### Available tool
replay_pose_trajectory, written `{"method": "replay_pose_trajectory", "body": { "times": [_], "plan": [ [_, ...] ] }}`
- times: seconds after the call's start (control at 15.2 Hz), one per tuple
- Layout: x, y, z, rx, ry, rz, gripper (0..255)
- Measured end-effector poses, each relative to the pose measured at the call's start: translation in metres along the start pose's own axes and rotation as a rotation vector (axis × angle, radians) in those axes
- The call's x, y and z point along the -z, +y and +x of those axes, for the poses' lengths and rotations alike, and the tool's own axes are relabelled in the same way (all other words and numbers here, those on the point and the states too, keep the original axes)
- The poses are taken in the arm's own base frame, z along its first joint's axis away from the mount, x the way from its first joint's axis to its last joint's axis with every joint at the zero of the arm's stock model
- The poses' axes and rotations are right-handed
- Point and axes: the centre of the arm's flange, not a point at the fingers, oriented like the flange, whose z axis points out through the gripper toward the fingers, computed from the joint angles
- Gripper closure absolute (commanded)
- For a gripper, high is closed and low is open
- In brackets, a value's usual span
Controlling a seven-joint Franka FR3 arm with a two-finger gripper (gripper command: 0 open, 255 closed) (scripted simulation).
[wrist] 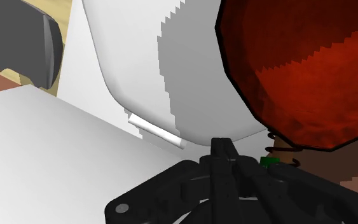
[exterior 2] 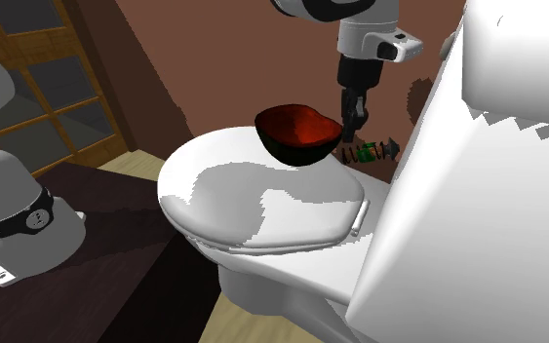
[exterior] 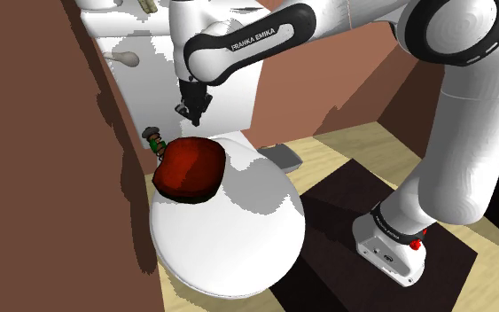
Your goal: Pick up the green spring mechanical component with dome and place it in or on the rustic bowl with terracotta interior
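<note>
The green spring component point(exterior: 154, 140) is small, with a dark dome on top. It lies at the back of the white toilet lid point(exterior: 238, 222), next to the brown wall. It also shows behind the bowl point(exterior 2: 374, 151). The bowl point(exterior: 188, 167) is dark outside and red inside point(exterior 2: 299, 132), and sits tilted on the lid's rear. My black gripper point(exterior: 192, 108) hangs above the lid between the bowl and the tank point(exterior 2: 352, 112). In the wrist view its fingers meet, shut on nothing point(wrist: 220, 149). The spring point(wrist: 278, 151) lies off to one side of them, under the bowl's rim point(wrist: 298, 70).
The white tank point(exterior 2: 496, 195) rises close behind the gripper, with a flush handle point(exterior: 123, 58). The brown wall point(exterior: 43, 177) hems in the shoulder view's left. A dark mat point(exterior: 362, 222) and my base point(exterior: 389, 246) lie at that view's lower right.
</note>
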Motion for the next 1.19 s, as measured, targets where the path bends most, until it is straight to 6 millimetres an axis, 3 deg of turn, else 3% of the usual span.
{"method": "replay_pose_trajectory", "body": {
  "times": [0.07,0.13,0.33,0.99,1.19],
  "plan": [
    [0.000,0.000,0.000,0.000,0.000,0.000,255],
    [0.000,0.000,0.000,0.000,0.000,0.000,0],
    [-0.008,-0.010,0.004,0.027,0.028,-0.006,0],
    [-0.074,-0.098,0.039,0.240,0.253,-0.052,0],
    [-0.088,-0.104,0.045,0.255,0.269,-0.055,0]
  ]
}}
